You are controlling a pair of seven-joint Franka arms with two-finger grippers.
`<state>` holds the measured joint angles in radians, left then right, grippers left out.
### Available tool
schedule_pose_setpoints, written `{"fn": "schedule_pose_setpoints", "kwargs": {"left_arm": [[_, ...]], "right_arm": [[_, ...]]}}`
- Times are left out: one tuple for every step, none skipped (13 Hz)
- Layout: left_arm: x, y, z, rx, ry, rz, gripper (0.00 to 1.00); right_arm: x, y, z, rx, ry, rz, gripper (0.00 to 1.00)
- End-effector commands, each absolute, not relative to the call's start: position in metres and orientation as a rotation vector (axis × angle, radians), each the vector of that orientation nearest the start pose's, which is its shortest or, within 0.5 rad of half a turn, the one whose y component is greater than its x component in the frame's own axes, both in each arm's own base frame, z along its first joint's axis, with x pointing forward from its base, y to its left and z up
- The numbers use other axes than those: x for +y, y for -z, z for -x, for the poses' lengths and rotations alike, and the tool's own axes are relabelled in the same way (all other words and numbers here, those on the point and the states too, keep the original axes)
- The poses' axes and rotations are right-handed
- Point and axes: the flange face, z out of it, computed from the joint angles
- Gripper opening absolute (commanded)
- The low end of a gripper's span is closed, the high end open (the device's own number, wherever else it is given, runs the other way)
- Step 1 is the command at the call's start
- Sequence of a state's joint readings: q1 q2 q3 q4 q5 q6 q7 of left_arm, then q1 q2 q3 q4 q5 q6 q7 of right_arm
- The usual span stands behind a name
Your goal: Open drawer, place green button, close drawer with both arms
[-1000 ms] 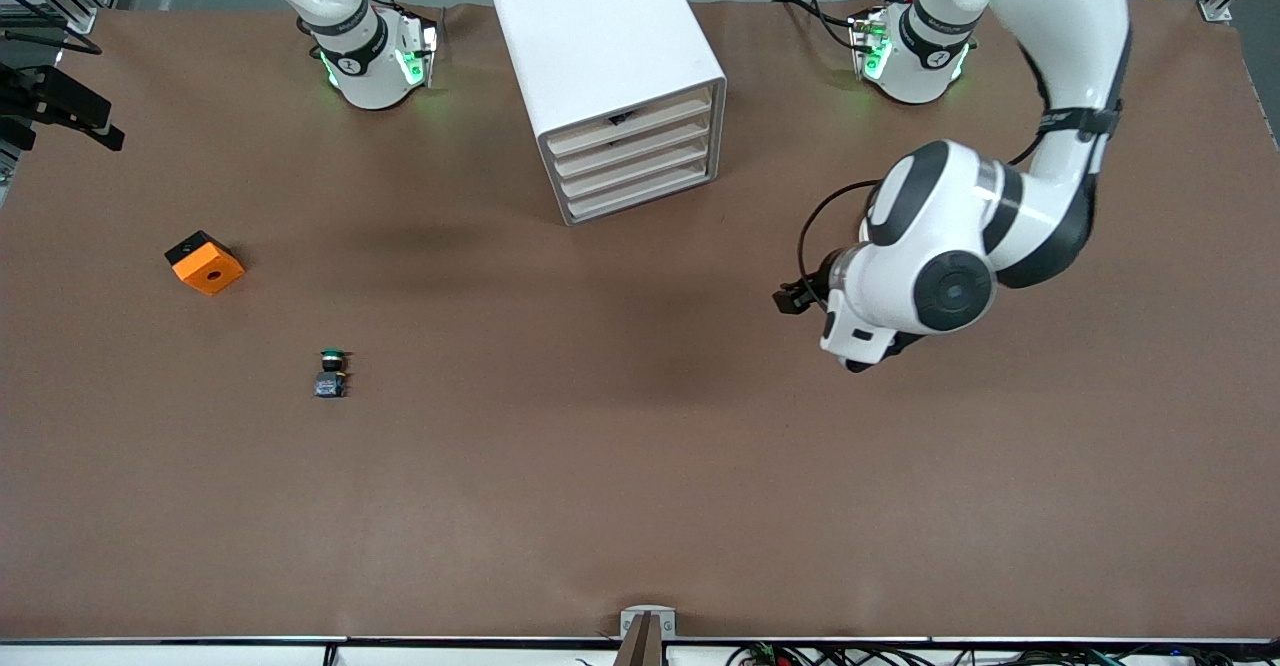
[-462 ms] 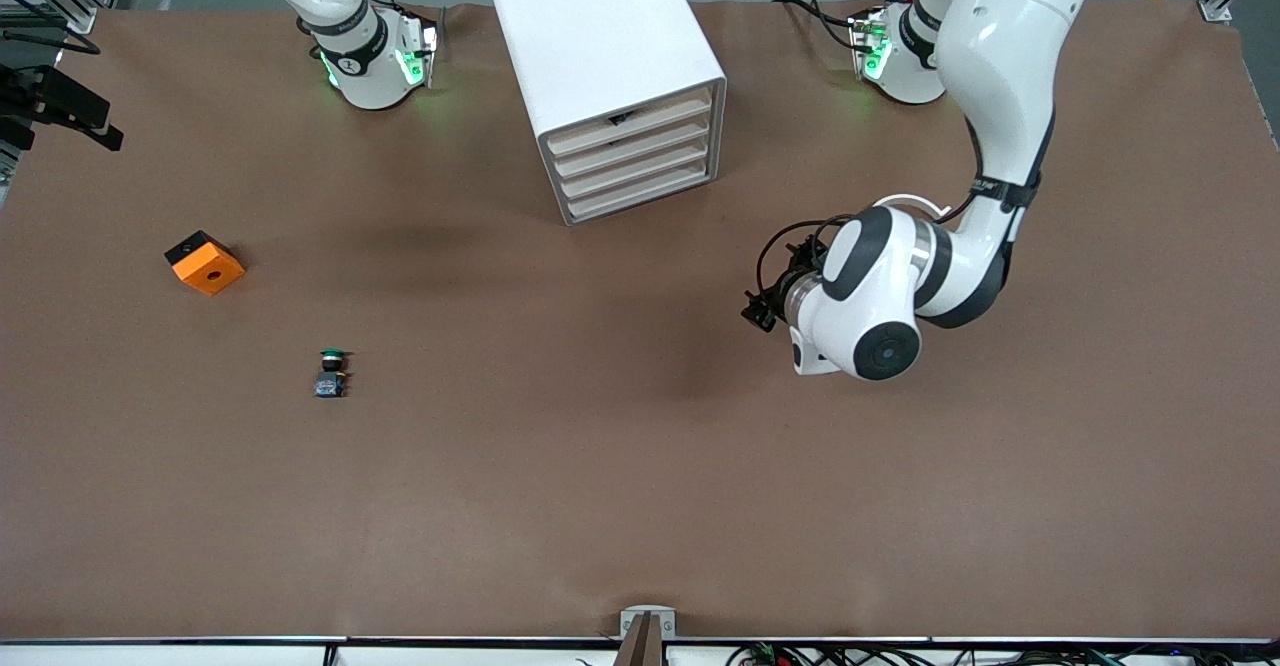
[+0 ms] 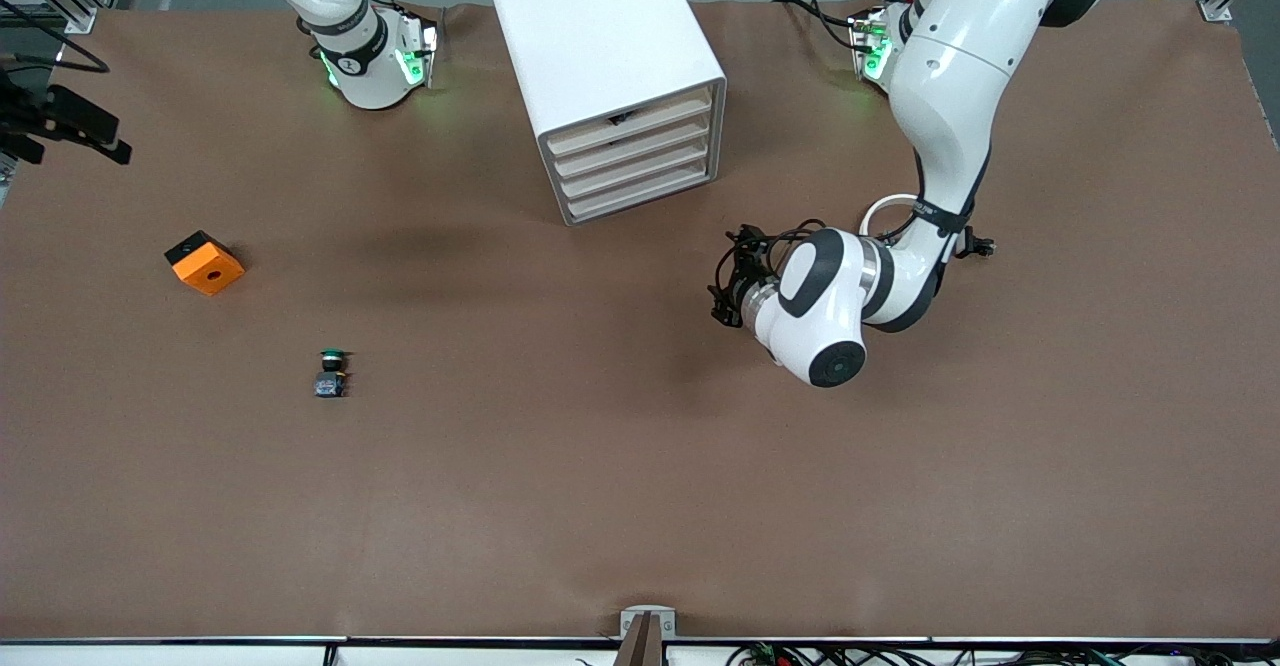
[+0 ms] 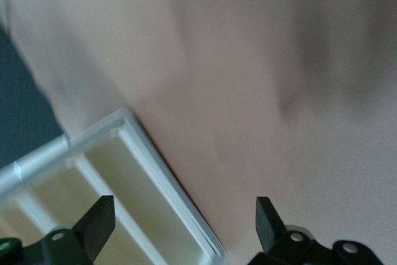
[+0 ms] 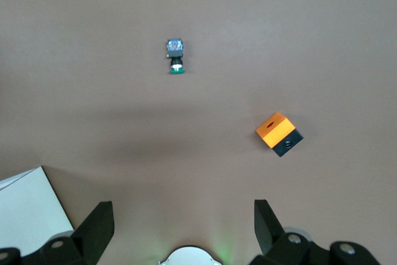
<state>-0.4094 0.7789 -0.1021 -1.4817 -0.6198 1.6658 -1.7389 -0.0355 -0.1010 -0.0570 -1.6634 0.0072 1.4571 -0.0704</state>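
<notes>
Left gripper (image 4: 180, 228) fingers spread, empty, near closed drawer (image 3: 632, 171); risk of catching the wrong, identical front.

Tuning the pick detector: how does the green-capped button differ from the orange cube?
Colour: the button has a green cap, dark body and blue base; the orange cube is orange on top with a black side.
Size: the button is clearly smaller than the cube.
Shape: the button is slim with a round cap; the cube is blocky, with a dark hole in its top face.
Shared: both sit on the table toward the right arm's end, untouched.
</notes>
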Motion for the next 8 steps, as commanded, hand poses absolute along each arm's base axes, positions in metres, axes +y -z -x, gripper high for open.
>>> {"fn": "schedule_pose_setpoints", "kwargs": {"left_arm": [[-0.375,-0.199,-0.549,-1.956,-1.275,1.671,1.00],[-0.383,-0.194,-0.542,-1.952,-1.273,1.629,1.00],[-0.388,-0.192,-0.535,-1.934,-1.284,1.595,1.00],[-0.400,-0.187,-0.523,-1.890,-1.320,1.557,1.00],[-0.403,-0.181,-0.517,-1.862,-1.360,1.519,1.00],[-0.404,-0.175,-0.511,-1.832,-1.376,1.491,1.00],[-0.411,-0.175,-0.503,-1.810,-1.368,1.479,1.00],[-0.416,-0.173,-0.499,-1.800,-1.362,1.473,1.00]], "right_arm": [[-0.049,-0.577,-0.550,0.025,-0.303,3.095,1.00],[-0.052,-0.563,-0.563,0.024,-0.326,3.098,1.00],[-0.056,-0.562,-0.565,-0.014,-0.315,3.091,1.00],[-0.057,-0.560,-0.568,-0.046,-0.293,3.092,1.00],[-0.056,-0.554,-0.572,-0.046,-0.256,3.099,1.00],[-0.059,-0.538,-0.576,-0.035,-0.234,3.101,1.00],[-0.059,-0.518,-0.579,-0.022,-0.197,3.098,1.00],[-0.054,-0.503,-0.581,0.019,-0.159,3.098,1.00]]}}
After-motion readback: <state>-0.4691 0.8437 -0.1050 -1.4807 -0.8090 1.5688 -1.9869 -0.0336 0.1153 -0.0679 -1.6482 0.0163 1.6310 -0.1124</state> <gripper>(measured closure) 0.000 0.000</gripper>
